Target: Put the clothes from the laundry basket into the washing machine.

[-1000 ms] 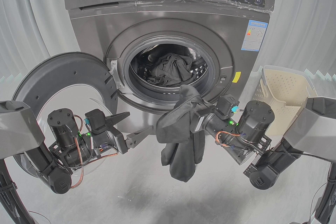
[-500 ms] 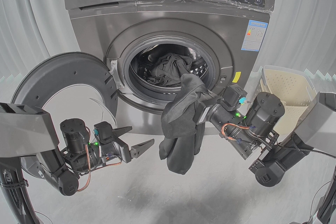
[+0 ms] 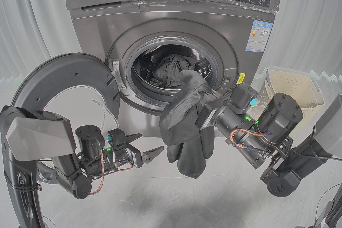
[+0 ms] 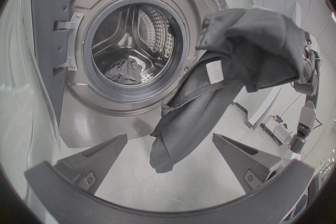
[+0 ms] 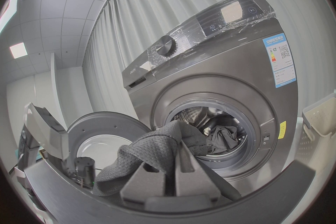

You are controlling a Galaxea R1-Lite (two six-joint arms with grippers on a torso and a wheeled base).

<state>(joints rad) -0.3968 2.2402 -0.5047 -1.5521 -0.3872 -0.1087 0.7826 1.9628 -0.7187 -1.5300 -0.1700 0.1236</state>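
At the left of the head view the round door (image 3: 67, 75) of the washing machine (image 3: 107, 29) stands swung wide open, its inner side facing the camera. Below it, in the lower left, the left gripper (image 3: 151, 142) hangs low above the pale floor (image 3: 149, 200) with its two fingers spread apart and nothing between them. It points toward the middle of the frame, near the hanging cloth but apart from it. The left wrist view shows the same spread fingers (image 4: 105, 151).

In the centre, the machine's round opening is uncovered, and a crumpled dark piece of clothing (image 3: 169, 70) lies inside the drum (image 3: 203, 68).

Just right of centre, a dark grey garment (image 3: 181, 114) hangs in front of the lower right rim of the opening. Its top fold reaches up over the rim's edge, and its loose ends dangle below toward the floor. A small white label (image 4: 214, 71) shows on it in the left wrist view.

The right gripper (image 5: 171, 165) pinches this garment: in the right wrist view its fingers are pressed together with the cloth draped over and around them.

At the far right, a cream perforated laundry basket (image 3: 292, 89) stands on the floor just beside the machine. A pale pleated curtain (image 3: 310, 8) hangs behind everything.
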